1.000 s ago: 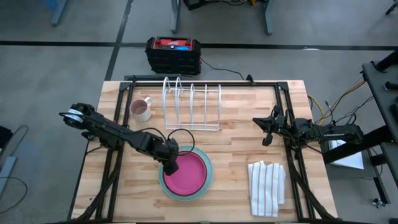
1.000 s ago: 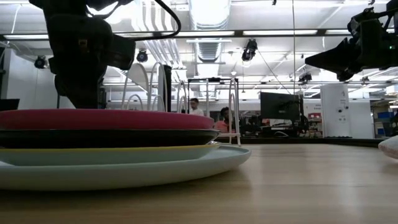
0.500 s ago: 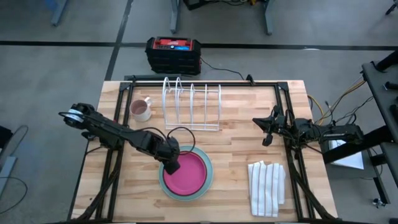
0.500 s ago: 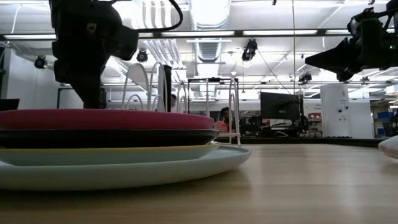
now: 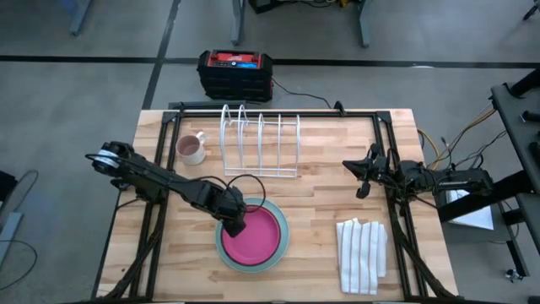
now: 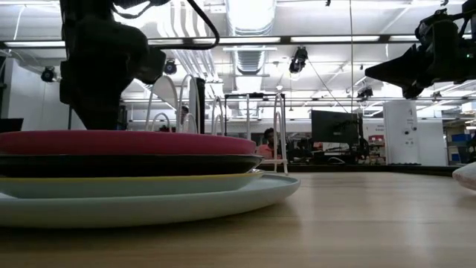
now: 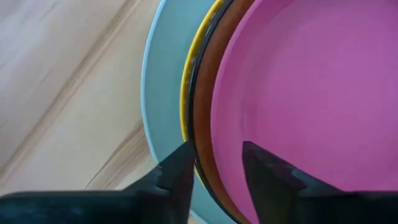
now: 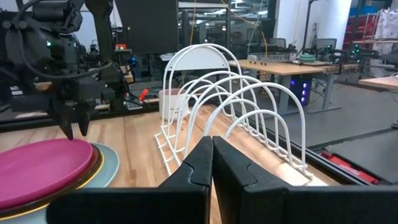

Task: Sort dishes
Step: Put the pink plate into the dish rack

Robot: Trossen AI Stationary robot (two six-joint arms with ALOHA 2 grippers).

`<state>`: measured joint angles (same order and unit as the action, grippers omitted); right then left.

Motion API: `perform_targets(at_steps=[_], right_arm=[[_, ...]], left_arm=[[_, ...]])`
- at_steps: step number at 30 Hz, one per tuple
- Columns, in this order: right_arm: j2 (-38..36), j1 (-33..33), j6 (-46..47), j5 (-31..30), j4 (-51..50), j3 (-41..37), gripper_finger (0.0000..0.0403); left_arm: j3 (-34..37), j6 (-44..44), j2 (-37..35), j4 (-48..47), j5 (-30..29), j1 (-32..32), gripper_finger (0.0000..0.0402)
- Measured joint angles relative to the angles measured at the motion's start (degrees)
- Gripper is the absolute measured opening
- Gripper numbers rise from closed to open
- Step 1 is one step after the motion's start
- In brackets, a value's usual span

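Nearest to you, the 4 plates sit stacked on the worktop (image 5: 321,253) toward its front edge: the teal-blue plate (image 5: 224,253) at the bottom, its rim showing widest, then the yellow plate (image 7: 186,87), the orange-brown plate (image 7: 203,106) and the magenta plate (image 5: 252,236) on top. Your left gripper (image 5: 234,224) hangs over the stack's left rim, jaws apart, straddling the upper plates' edges. Bare wood lies between the stack and the striped cloth (image 5: 363,253) to the right. Farther back stand the white rack (image 5: 260,142) and the mug (image 5: 191,149). Your right gripper (image 5: 361,176) waits above the right side, jaws together.
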<state>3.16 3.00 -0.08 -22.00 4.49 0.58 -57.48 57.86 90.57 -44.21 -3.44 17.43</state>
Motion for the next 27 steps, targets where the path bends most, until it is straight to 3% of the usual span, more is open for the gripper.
perform_targets(at_steps=[6,27], right_arm=[[0.0,0.0,0.0,0.0,0.0,0.0,0.0],[0.0,0.0,-0.1,0.0,-1.2,0.0,0.0]], left_arm=[[-1.4,-1.8,2.9,-0.3,0.0,0.0,0.0169],[-14.4,-10.2,15.2,-15.8,1.2,0.0,0.0155]])
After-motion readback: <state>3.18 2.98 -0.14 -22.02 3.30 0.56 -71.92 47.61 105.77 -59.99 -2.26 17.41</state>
